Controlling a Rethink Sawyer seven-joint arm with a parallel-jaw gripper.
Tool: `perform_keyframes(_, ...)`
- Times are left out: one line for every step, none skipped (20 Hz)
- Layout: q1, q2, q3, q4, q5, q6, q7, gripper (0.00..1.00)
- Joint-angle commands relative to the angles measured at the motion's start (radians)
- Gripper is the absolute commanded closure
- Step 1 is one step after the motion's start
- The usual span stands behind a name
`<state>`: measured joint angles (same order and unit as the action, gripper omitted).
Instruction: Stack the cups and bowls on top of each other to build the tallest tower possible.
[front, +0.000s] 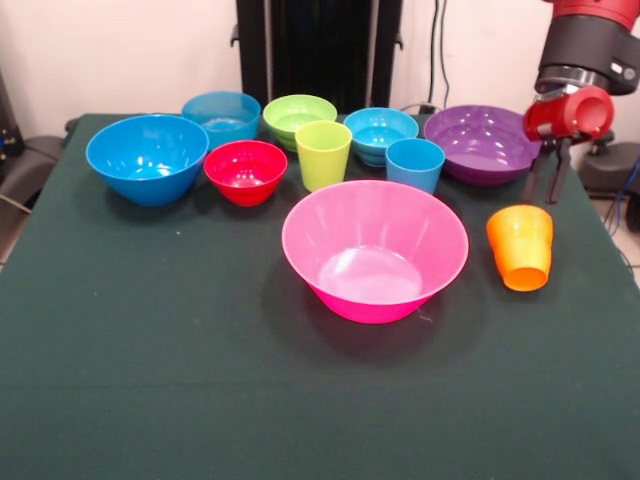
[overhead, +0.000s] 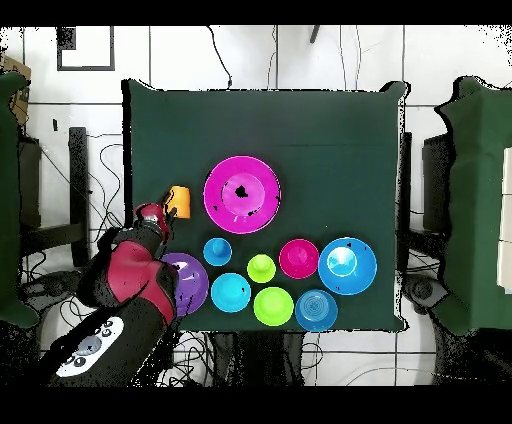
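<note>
The huge pink bowl (front: 372, 250) (overhead: 242, 194) stands at the table's middle with nothing in it. The orange cup (front: 521, 246) (overhead: 179, 201) is to its right in the front view, tipped with its base toward the camera. My gripper (front: 543, 197) (overhead: 167, 213) hangs right at the cup's far rim; it does not grip the rim. Behind the pink bowl stand the light blue cup (front: 414, 165), the lime green cup (front: 323, 154), the small red bowl (front: 245, 170), the large blue bowl (front: 148, 157), the ribbed cyan bowl (front: 221, 115), the lime green bowl (front: 299, 117), the small blue bowl (front: 380, 133) and the purple bowl (front: 483, 143).
All the ware stands singly on the dark green table (front: 200, 380). The purple bowl sits just behind and left of my gripper in the front view. The table's right edge (front: 605, 250) is close to the orange cup.
</note>
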<state>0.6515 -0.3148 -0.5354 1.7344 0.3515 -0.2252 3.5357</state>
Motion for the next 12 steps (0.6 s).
perform_keyframes(-0.015,0.02,0.164,0.095,-0.08,-0.014,0.011,0.0)
perform_keyframes(-0.016,0.024,0.166,0.096,-0.082,-0.023,0.013,0.0)
perform_keyframes(-0.016,0.031,0.167,0.1,-0.086,-0.036,0.017,0.0)
perform_keyframes(-0.014,0.035,0.167,0.102,-0.086,-0.042,0.019,0.0)
perform_keyframes(-0.012,0.04,0.168,0.105,-0.086,-0.052,0.023,0.0)
perform_keyframes(-0.009,0.046,0.169,0.109,-0.086,-0.062,0.027,0.0)
perform_keyframes(-0.005,0.052,0.17,0.112,-0.085,-0.073,0.031,0.0)
perform_keyframes(-0.001,0.055,0.169,0.115,-0.083,-0.078,0.033,0.0)
perform_keyframes(0.003,0.061,0.172,0.119,-0.081,-0.089,0.038,0.0)
perform_keyframes(0.005,0.064,0.173,0.12,-0.08,-0.094,0.04,0.0)
perform_keyframes(0.011,0.071,0.173,0.121,-0.074,-0.103,0.043,0.0)
perform_keyframes(0.013,0.076,0.173,0.12,-0.069,-0.109,0.043,0.0)
